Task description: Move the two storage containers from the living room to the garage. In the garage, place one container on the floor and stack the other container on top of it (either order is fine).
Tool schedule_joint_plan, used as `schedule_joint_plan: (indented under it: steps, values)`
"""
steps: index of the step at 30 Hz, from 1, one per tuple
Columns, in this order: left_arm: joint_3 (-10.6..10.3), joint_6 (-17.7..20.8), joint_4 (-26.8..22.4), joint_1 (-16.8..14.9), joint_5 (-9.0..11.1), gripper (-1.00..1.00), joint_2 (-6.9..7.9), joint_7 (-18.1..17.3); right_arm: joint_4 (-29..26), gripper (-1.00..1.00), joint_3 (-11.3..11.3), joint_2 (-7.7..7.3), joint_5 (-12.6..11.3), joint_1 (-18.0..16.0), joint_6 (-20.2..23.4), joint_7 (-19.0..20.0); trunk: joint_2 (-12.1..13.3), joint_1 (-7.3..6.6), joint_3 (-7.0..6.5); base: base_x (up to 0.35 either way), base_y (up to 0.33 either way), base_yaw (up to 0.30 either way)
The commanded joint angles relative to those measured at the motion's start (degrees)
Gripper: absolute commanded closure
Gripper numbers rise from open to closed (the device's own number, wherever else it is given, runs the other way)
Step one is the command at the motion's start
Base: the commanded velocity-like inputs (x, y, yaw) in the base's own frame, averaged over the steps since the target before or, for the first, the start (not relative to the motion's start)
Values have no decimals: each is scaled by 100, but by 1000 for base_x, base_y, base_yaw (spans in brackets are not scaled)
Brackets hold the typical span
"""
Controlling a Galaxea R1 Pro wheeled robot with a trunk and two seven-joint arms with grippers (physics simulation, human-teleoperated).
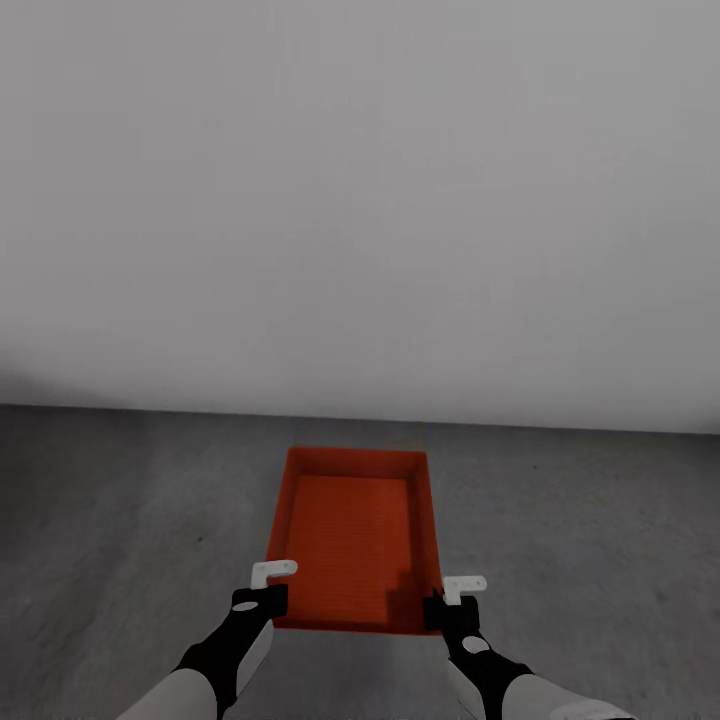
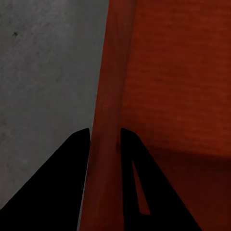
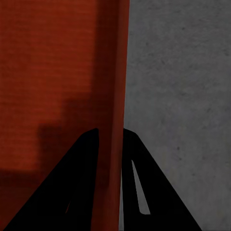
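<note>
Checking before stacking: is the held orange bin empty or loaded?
Empty: the storage container shows only its bare ribbed bottom; both wrist views show nothing inside.

A: What do the arms look like?
B: White forearm shells, black wrists with a pale oval mark, then the left gripper (image 1: 268, 592) and right gripper (image 1: 448, 600).
A: Fingers?
B: Black wedges (image 2: 72, 159) up close, each with a narrow slot.

container (image 1: 352, 535) held above floor (image 1: 120, 520); wall (image 1: 360, 200) behind; pincers at near corners
</note>
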State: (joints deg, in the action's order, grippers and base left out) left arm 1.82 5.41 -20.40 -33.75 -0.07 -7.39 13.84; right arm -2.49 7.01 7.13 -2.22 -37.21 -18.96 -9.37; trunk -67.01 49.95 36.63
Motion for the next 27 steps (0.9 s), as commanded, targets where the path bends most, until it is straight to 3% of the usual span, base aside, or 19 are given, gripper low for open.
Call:
schedule_joint_plan:
  steps: [1, 27]
  values:
    - [64, 39, -7, -1, 8, 100, 1, 36, -5, 100, -148, -18, -77, -5, -38, -179, -3, 0, 14, 0, 0, 0]
    - [64, 39, -7, -2, 7, 100, 1, 34, -5, 100, -148, -18, -77, -5, -46, -179, -3, 0, 252, 0, 0, 0]
